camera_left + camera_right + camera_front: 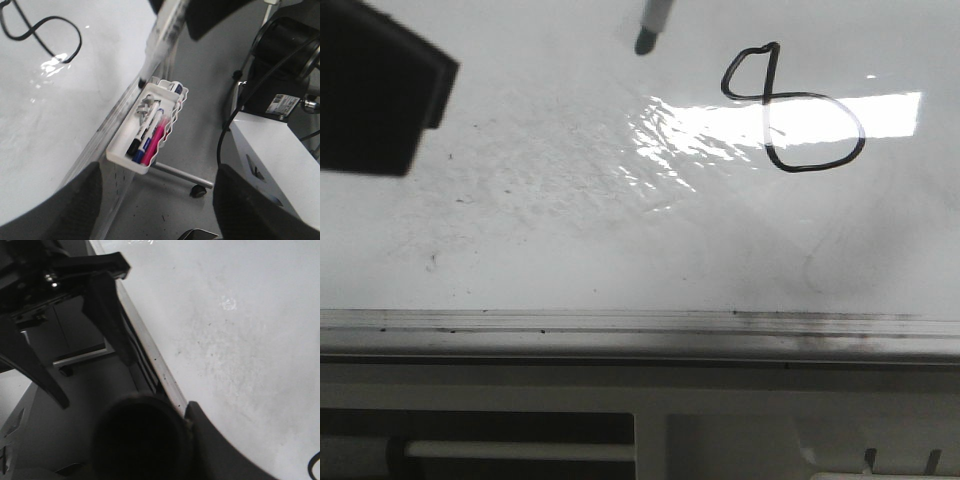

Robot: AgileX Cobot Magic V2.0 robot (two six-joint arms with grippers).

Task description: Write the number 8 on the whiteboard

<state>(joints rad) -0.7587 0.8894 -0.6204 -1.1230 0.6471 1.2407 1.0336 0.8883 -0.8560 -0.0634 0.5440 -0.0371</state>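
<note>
The whiteboard fills the front view, smudged grey, with a bright glare in the middle. A black hand-drawn number 8 lies tilted at its upper right, and part of it shows in the left wrist view too. A marker points down at the board left of the 8, its dark tip well apart from the line. My right gripper is shut on the marker, whose dark round end fills the space between the fingers. My left gripper hangs open and empty beyond the board's edge.
A pale metal rail runs along the board's near edge. A white tray with several markers hangs off the board's side. A black block of the left arm sits over the board's upper left. A robot base and cables stand nearby.
</note>
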